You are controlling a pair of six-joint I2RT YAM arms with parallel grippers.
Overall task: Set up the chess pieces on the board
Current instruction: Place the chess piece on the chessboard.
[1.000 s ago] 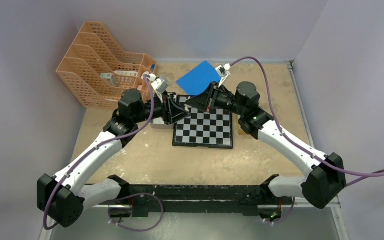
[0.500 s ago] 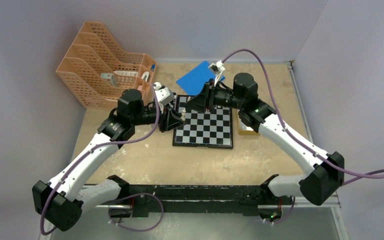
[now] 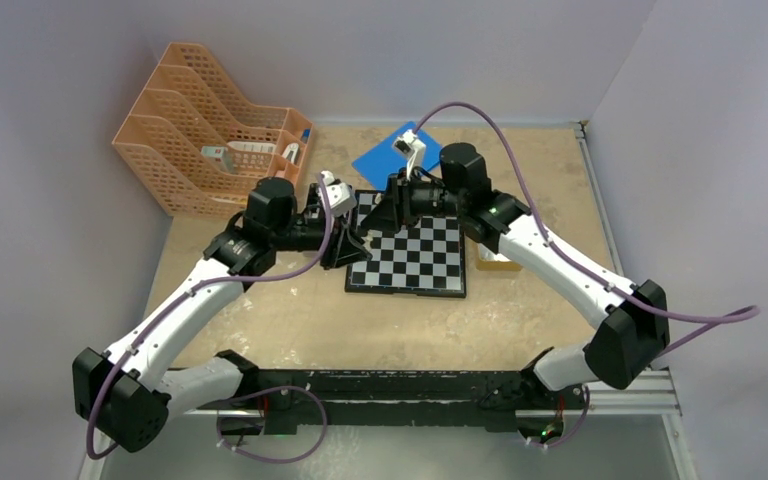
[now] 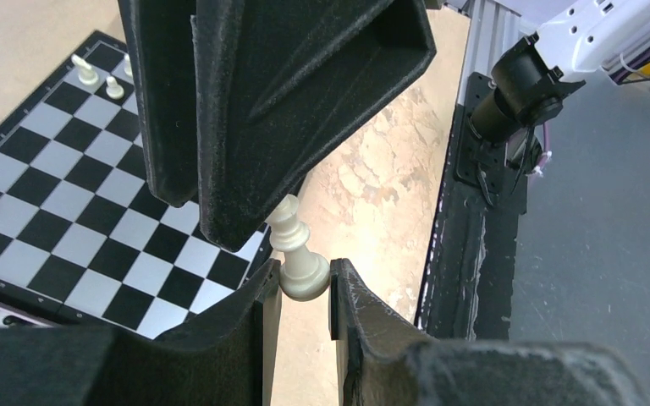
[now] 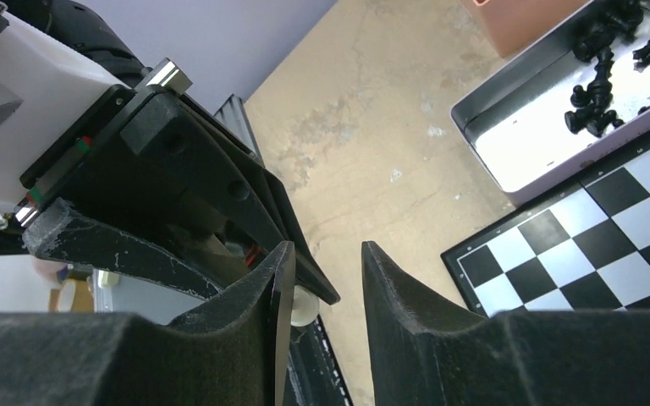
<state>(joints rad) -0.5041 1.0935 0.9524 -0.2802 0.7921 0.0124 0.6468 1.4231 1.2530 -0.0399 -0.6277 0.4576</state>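
My left gripper (image 4: 305, 286) is shut on the round base of a cream-white chess piece (image 4: 293, 233), held just off the board's (image 4: 68, 194) left edge. Right over it hangs my right gripper (image 5: 326, 264), open, with nothing between its fingers. In the top view the two grippers, left (image 3: 353, 247) and right (image 3: 380, 215), meet at the board's (image 3: 415, 255) left side. A few white pieces (image 4: 85, 71) stand on the board's far squares. The right wrist view shows the held piece's base (image 5: 303, 309) beside my right gripper's left finger.
A metal tin (image 5: 516, 161) holding several black pieces (image 5: 597, 110) lies along the board's left side. An orange file rack (image 3: 210, 130) stands at the back left, a blue sheet (image 3: 390, 150) behind the board, a yellow object (image 3: 495, 262) at its right.
My right gripper's jaws have parted and its wrist has swung left. The left gripper has drawn back from the board's far left corner toward the left edge, still holding the white piece.
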